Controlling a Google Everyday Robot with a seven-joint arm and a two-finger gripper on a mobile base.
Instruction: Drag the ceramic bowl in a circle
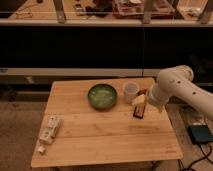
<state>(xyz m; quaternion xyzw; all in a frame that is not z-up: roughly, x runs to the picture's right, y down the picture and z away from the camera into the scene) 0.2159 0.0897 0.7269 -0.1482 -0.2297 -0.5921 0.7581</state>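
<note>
The ceramic bowl is round, shallow and green with a paler inside. It sits on the wooden table, toward the back middle. A small translucent white cup stands just right of it. My gripper hangs from the white arm at the right, pointing down at the table. It is to the right of the bowl and the cup, apart from both. It is open with nothing in it.
A white packet lies near the table's left front edge, with a small white piece below it. A dark box with cables sits on the floor at the right. A dark counter front runs behind the table.
</note>
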